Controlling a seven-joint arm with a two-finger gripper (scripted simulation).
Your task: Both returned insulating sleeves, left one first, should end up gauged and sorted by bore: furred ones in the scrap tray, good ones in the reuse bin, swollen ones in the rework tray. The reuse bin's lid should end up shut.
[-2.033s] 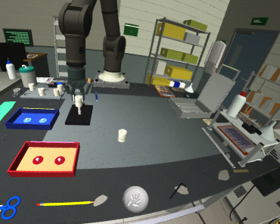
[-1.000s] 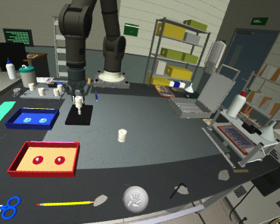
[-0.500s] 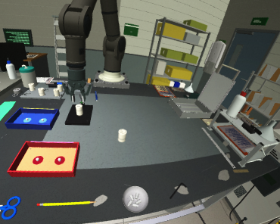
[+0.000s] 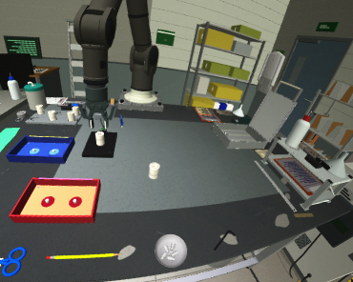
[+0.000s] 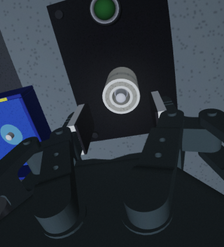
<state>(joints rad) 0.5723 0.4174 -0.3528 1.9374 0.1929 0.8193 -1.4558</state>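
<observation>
On the left part of the dark bench a black gauge plate (image 4: pixel 99 144) carries a white insulating sleeve (image 4: pixel 100 138) standing upright over a pin, and my gripper (image 4: pixel 98 121) hangs open just above it, holding nothing. From the wrist camera the sleeve (image 5: pixel 121 94) shows its bore with the pin tip inside, between my fingertips (image 5: pixel 118 112). A green lamp (image 5: pixel 104 8) sits at the plate's far end. A second white sleeve (image 4: pixel 153 170) stands alone mid-bench. The blue tray (image 4: pixel 41 149) lies left of the plate, the red tray (image 4: pixel 55 200) nearer. The grey bin (image 4: pixel 240 134) with its raised lid (image 4: pixel 272 114) is at right.
Behind the plate stand the arm's base (image 4: pixel 140 101) and a rack of small white cylinders (image 4: pixel 55 114). Shelving (image 4: pixel 222 66) rises at the back. Scissors (image 4: pixel 10 261), a pencil (image 4: pixel 81 256) and a round dish (image 4: pixel 170 250) lie along the near edge.
</observation>
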